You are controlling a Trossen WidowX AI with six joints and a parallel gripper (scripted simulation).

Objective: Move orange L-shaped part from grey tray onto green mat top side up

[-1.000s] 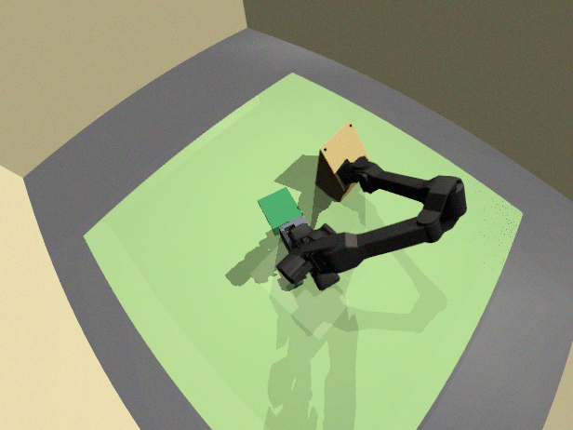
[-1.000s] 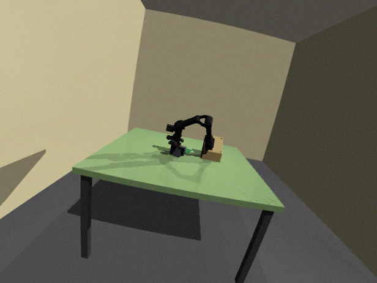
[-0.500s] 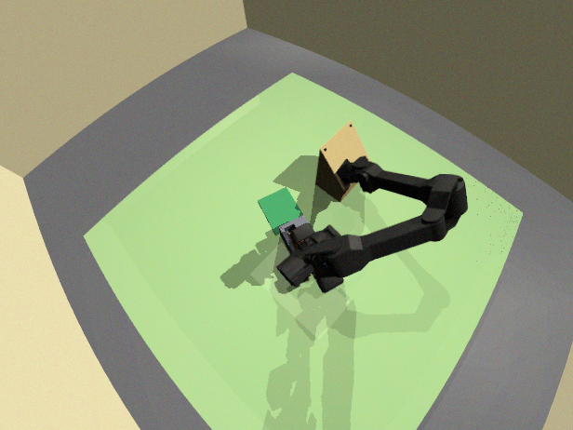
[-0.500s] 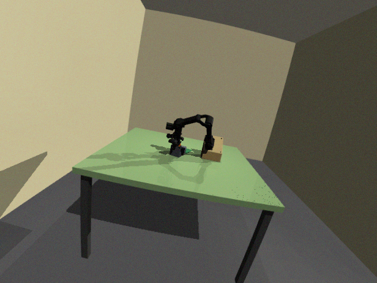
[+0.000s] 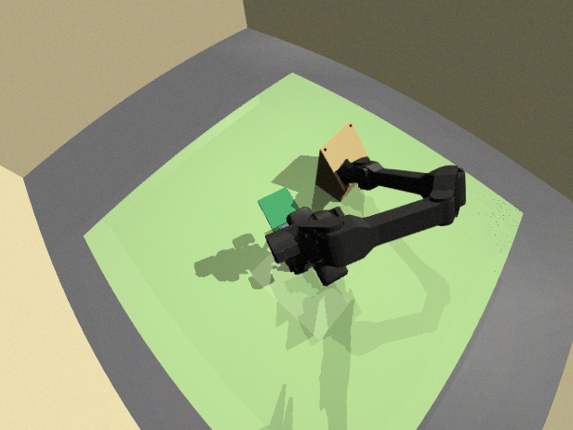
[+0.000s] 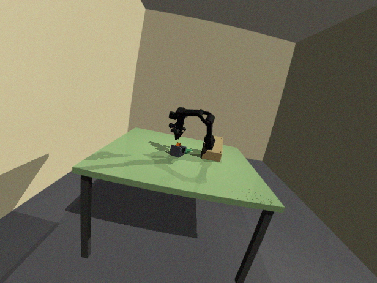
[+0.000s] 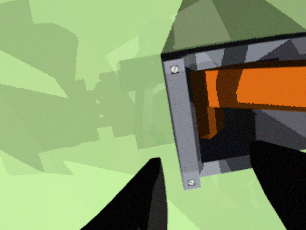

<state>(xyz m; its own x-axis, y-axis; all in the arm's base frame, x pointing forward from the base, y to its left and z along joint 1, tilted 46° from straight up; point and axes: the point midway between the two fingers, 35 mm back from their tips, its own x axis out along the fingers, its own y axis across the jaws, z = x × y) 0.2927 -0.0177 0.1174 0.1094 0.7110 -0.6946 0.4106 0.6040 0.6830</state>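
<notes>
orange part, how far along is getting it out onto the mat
Done: the orange part has one end tipped up above the grey tray.

In hand: the gripper hangs just above that raised end, partly open, holding nothing.

Left: pinch the raised end, lift the part out, lay it flat, top side up, on the green mat beside the tray, and release.

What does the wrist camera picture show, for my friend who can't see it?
An orange part sits tilted in the pocket of a grey tray, one end raised above the rim. The tray rests on a green table top covered in shadows. Two dark fingers of the robot's hand poke in from the bottom, holding nothing.
</notes>
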